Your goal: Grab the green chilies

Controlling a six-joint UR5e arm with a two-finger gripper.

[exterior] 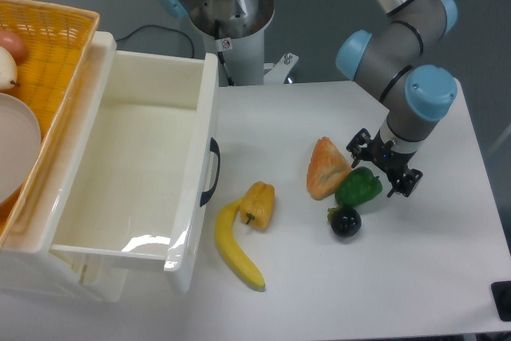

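Observation:
The green chilies (357, 188), a small glossy green pepper-shaped toy, lie on the white table right of centre. My gripper (382, 166) hangs open directly above their upper right side, its black fingers spread either side of that edge. Nothing is held between the fingers. The arm's grey and blue wrist (419, 101) stands above the gripper.
An orange wedge-shaped toy (326, 168) touches the chilies on the left, and a dark round fruit (346, 221) sits just below them. A yellow-orange pepper (258, 203) and a banana (236, 250) lie further left. A white open drawer (132, 167) and an orange basket (49, 37) fill the left side.

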